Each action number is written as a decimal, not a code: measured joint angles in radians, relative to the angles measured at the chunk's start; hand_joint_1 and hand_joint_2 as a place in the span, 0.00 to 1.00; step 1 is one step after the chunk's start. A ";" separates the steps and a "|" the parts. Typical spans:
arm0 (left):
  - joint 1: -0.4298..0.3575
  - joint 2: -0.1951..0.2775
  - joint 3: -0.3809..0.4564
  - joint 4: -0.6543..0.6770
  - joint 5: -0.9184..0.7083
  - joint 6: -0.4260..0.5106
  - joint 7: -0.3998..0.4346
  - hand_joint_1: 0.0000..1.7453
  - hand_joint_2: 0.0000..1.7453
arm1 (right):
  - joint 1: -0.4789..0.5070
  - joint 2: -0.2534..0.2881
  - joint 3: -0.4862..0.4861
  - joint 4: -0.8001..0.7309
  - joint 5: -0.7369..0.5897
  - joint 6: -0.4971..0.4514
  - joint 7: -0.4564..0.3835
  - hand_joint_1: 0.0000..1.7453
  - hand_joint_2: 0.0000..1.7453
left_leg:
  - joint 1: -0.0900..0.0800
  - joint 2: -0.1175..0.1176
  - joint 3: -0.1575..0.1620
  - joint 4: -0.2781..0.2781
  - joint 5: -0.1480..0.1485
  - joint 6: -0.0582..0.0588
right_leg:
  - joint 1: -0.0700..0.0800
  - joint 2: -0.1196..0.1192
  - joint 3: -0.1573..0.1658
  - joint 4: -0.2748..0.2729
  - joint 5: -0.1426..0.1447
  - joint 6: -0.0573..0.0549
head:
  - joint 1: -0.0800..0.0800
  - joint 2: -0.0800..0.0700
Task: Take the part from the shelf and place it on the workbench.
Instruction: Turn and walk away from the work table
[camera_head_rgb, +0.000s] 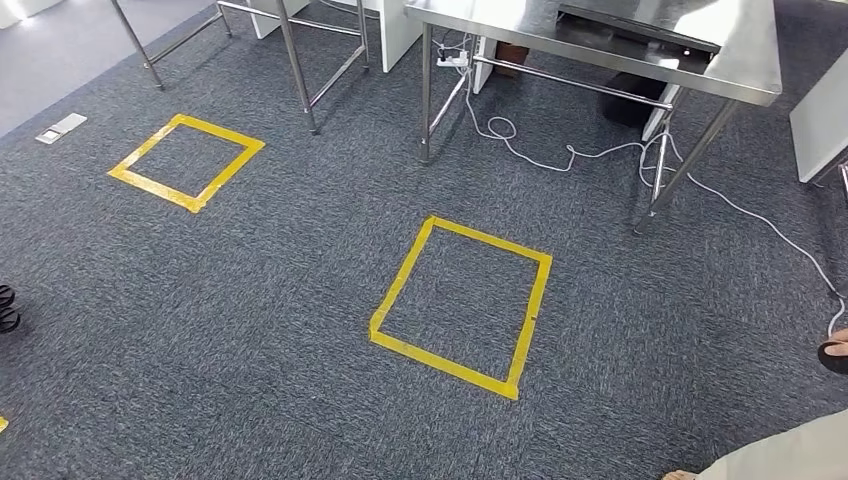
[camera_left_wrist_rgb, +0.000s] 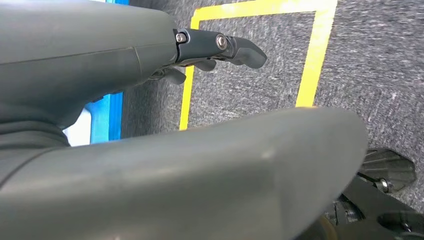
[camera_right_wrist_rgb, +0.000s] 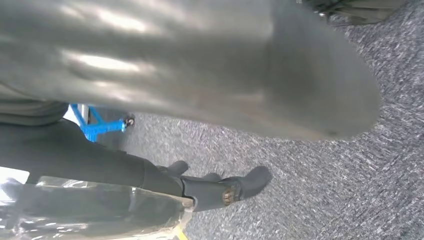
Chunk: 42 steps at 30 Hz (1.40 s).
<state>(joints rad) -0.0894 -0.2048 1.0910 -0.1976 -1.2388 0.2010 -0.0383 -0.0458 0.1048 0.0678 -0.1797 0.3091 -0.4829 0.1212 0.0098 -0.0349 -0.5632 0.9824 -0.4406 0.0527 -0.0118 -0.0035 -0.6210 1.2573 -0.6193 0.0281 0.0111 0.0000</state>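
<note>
Hands empty, workbench ahead

The right hand (camera_right_wrist_rgb: 220, 192) is empty, arm hanging over the carpet (camera_head_rgb: 250, 330); the left hand (camera_left_wrist_rgb: 220, 47) holds nothing, fingers loosely apart; the steel workbench (camera_head_rgb: 745, 60) stands beyond a yellow square (camera_head_rgb: 460, 305); the pickup, approach and placing remain.

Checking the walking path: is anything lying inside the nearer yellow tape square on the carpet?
No, the nearer yellow tape square encloses only bare grey carpet in the head view.
</note>
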 joint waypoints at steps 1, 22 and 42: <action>0.000 0.000 0.000 0.000 0.000 0.000 0.000 0.00 0.00 | 0.001 -0.001 0.000 0.000 0.000 0.000 0.000 0.00 0.00 | 0.000 -0.010 0.000 0.001 0.001 -0.003 | -0.004 0.006 0.035 -0.070 0.031 0.010 | 0.001 0.000; -0.002 0.002 0.000 0.000 0.002 0.000 -0.008 0.00 0.00 | -0.004 0.003 0.005 0.000 0.007 -0.003 -0.001 0.00 0.00 | -0.012 0.077 0.002 0.023 -0.026 -0.023 | 0.011 -0.079 0.124 -0.270 0.111 -0.029 | -0.013 0.000; 0.005 -0.001 0.029 0.000 0.045 0.032 0.019 0.00 0.00 | -0.020 0.005 0.087 0.001 0.102 0.036 0.056 0.00 0.00 | 0.003 0.002 -0.060 0.118 -0.065 -0.045 | -0.016 -0.001 0.120 -0.270 0.125 -0.029 | -0.010 0.000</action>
<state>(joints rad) -0.0843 -0.2055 1.1200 -0.1976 -1.1933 0.2328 -0.0196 -0.0657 0.1101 0.1551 -0.1789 0.4108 -0.4471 0.1773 0.0128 -0.0332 -0.6227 1.1003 -0.5060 0.0077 -0.0278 -0.0047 -0.5010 0.9869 -0.4943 -0.0009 0.0009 0.0000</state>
